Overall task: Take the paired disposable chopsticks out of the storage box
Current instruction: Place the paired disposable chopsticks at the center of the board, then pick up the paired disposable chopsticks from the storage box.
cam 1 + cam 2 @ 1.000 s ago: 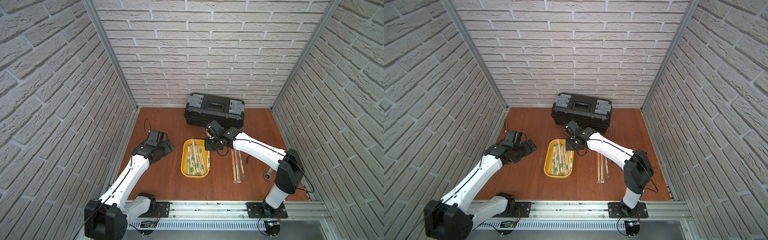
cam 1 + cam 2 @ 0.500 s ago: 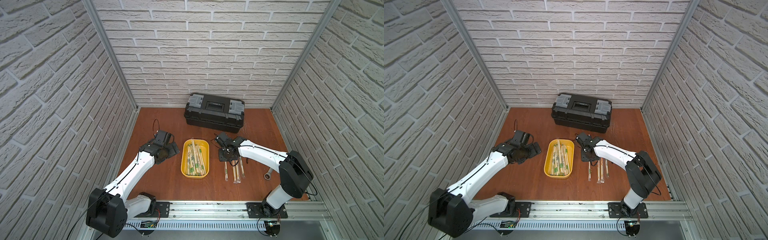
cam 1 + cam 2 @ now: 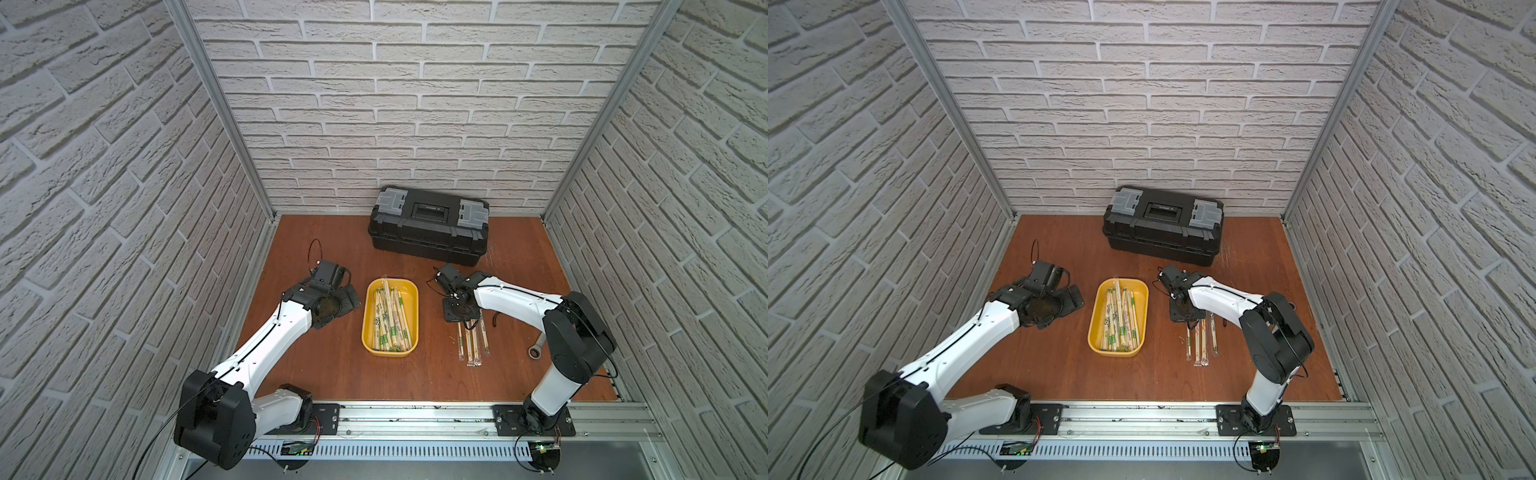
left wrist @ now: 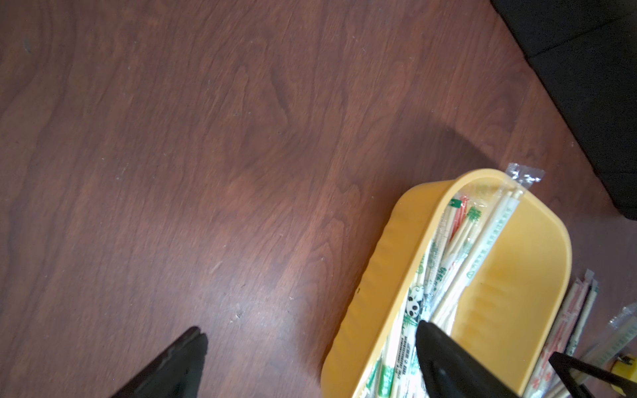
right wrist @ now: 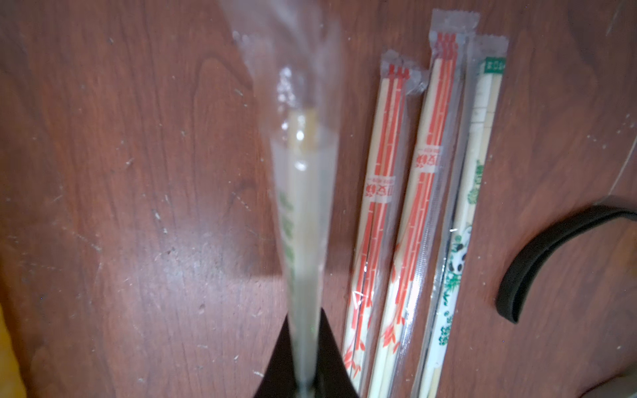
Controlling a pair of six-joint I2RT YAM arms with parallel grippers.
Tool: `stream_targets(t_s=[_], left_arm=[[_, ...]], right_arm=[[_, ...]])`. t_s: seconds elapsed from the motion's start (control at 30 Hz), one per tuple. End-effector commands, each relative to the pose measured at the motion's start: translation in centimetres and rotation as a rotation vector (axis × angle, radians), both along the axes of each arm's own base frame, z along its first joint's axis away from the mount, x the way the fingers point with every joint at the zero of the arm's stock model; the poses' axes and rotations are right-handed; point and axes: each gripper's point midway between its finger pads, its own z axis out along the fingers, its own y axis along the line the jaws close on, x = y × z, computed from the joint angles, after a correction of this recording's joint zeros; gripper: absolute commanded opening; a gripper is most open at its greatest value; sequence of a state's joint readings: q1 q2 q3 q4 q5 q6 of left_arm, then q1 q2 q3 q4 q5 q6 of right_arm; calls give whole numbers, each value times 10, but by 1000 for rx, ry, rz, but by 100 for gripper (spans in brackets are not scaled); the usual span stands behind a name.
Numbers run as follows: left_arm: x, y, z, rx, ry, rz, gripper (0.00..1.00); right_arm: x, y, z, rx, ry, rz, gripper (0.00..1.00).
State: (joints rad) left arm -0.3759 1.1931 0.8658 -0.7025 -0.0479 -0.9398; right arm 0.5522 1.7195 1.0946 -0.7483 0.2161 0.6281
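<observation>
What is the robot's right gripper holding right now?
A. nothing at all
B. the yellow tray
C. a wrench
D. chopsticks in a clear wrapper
D: the right wrist view shows the right gripper pinched shut on a wrapped chopstick pair with green print.

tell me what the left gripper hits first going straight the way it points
Probably the bare wooden table beside the storage box. One finger of the open left gripper overlaps the box's chopsticks in its wrist view, so it might meet those first; depth is unclear.
</observation>
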Motion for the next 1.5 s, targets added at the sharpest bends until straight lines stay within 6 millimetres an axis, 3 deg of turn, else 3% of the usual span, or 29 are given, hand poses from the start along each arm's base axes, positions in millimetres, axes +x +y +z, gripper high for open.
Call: stream_targets(t_s=[0.0, 0.17, 0.3, 0.57, 0.8, 0.97, 1.17, 1.47], left_arm=[[8, -2, 6, 1, -32, 7, 98], [7, -2, 4, 2, -29, 6, 98], [7, -3, 5, 1, -31, 3, 98], [7, 1, 2, 32, -31, -6, 98], [9, 13, -7, 55, -3, 15, 98], [11, 25, -12, 44, 20, 40, 98], [11, 38, -18, 11, 41, 71, 98], [8, 45, -27, -27, 58, 99, 98]], right_arm=[[2, -9, -7, -30, 4, 1, 14], [2, -13, -11, -47, 14, -3, 25], [2, -14, -7, -42, 9, -7, 28], [4, 1, 28, 77, -57, -16, 28], [16, 48, 76, 265, -139, 33, 31], [26, 91, 90, 358, -154, 78, 34], [34, 137, 88, 403, -149, 140, 38], [38, 188, 65, 417, -103, 202, 38]])
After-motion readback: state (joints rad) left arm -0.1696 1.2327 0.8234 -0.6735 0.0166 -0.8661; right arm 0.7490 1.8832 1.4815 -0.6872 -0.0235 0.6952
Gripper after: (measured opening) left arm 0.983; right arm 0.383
